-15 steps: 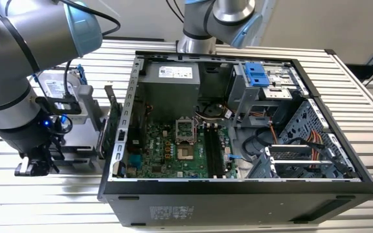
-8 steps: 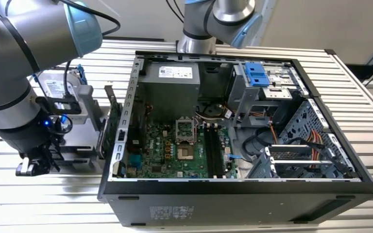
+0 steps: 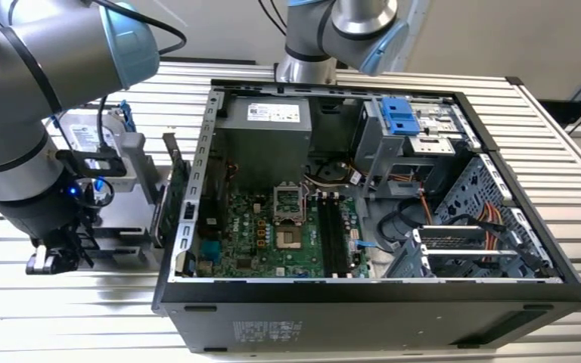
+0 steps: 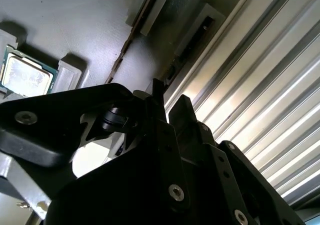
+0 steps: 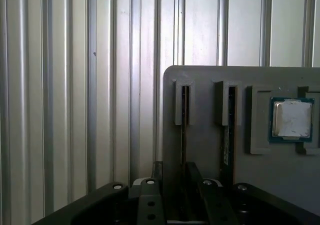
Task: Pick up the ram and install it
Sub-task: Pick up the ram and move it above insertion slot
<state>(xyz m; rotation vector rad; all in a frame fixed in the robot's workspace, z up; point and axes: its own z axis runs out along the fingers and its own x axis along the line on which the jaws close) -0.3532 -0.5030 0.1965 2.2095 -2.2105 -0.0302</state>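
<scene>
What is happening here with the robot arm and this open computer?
The arm's gripper is low over the gray holder beside the open computer case, lined up with the ram, which stands in its slot of the holder. A second stick and a processor chip sit next to it. The ram is not yet installed in the case.

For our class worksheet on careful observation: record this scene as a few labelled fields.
gripper: open, low over the grey holder, in line with one slot
ram: standing on edge in that slot, not held
processor chip: seated in the holder, beside the slots
computer case: open, on the exterior view's right of the holder
</scene>
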